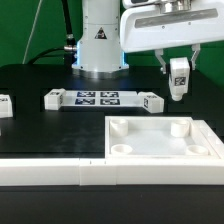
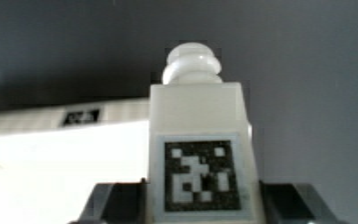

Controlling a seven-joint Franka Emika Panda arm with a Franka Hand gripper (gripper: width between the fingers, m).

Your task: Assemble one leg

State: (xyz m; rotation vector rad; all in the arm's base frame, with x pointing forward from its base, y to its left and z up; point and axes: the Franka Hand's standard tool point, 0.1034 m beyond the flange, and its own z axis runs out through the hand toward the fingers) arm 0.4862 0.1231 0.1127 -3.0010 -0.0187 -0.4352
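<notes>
The two-finger gripper (image 1: 179, 70) pinches the small white rectangular post, the leg (image 1: 179, 86), by its sides. The leg stands upright at the upper right of the exterior view, tag facing forward, apart from the wide flat white tabletop (image 1: 150, 150) with round sockets at lower right. In the wrist view dark fingers (image 2: 115, 202) flank it.

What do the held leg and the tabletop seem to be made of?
The leg: probably matte white plastic; smooth even faces, a rounded peg at its end, a flat black-and-white tag. The tabletop: apparently the same matte white plastic; uniform colour, round moulded sockets, no grain visible.
</notes>
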